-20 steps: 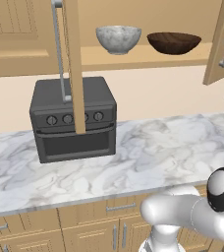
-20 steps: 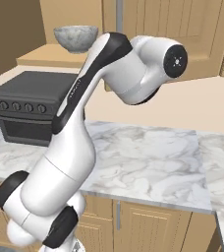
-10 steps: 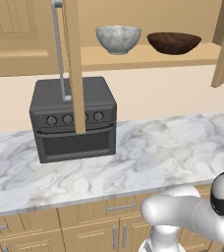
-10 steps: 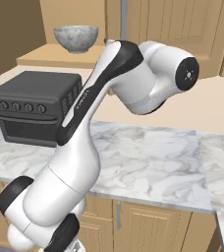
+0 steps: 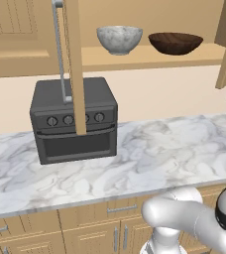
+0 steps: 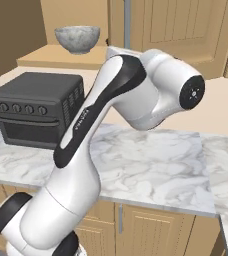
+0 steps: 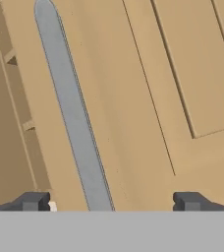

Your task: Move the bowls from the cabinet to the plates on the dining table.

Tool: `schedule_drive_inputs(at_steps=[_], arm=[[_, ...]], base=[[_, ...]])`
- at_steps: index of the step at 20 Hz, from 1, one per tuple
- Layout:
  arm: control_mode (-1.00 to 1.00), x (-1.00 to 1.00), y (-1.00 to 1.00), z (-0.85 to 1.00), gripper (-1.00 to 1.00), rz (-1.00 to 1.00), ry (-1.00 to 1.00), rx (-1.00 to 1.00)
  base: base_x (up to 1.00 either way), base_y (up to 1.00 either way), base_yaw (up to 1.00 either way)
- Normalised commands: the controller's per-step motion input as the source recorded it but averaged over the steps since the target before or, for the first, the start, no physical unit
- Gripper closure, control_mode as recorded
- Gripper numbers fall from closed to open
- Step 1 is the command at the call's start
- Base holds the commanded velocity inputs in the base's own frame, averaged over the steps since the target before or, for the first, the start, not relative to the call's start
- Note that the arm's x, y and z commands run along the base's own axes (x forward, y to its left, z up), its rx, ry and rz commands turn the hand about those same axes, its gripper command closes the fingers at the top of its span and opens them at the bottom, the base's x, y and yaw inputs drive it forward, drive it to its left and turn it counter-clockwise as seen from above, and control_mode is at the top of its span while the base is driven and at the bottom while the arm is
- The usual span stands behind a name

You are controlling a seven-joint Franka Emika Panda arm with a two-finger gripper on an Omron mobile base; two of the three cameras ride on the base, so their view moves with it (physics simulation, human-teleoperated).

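Tan wood cabinet (image 5: pixel 149 57) stands open, both doors swung out, so we judge the door-opening step done and the bowls ready to be picked. Marbled stone bowl (image 5: pixel 119 39), deep and round, sits on the shelf just beside the dark wood bowl (image 5: pixel 175 43), wider, shallower, grained; the two look apart, neither lifted yet. In the right base view the stone bowl (image 6: pixel 77 38) shows above the black oven (image 6: pixel 36 109). The oven is boxy and matte with four knobs, on a white-grey veined marble counter (image 5: pixel 149 158). In the hand view the gripper (image 7: pixel 111 202) has its jaws spread wide, holding nothing, with the long silver bar handle (image 7: pixel 72 108) running between the tips against the panelled door (image 7: pixel 148 98). We read that as the handle let go. Plates and dining table are not among what we see. Next move probably a reach to a bowl.
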Motion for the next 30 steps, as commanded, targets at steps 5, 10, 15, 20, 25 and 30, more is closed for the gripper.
schedule_drive_inputs(at_steps=[5,10,15,20,25,30], arm=[[-1.0,-0.43,0.08,0.03,-1.0,0.0,-0.19,0.0],[-1.0,-0.34,0.34,0.01,-1.0,-0.02,-0.18,-0.01],[-1.0,-0.29,0.41,0.01,-1.0,-0.05,-0.15,-0.02],[-1.0,-0.33,0.42,0.0,-1.0,-0.05,-0.13,0.0],[-1.0,-0.27,0.4,0.0,-1.0,-0.06,-0.13,0.0],[-1.0,-0.14,0.37,0.0,-1.0,-0.1,-0.13,0.0]], base=[[0.0,0.0,0.0],[0.0,0.0,0.0],[0.0,0.0,0.0],[0.0,0.0,0.0],[0.0,0.0,0.0],[0.0,0.0,0.0]])
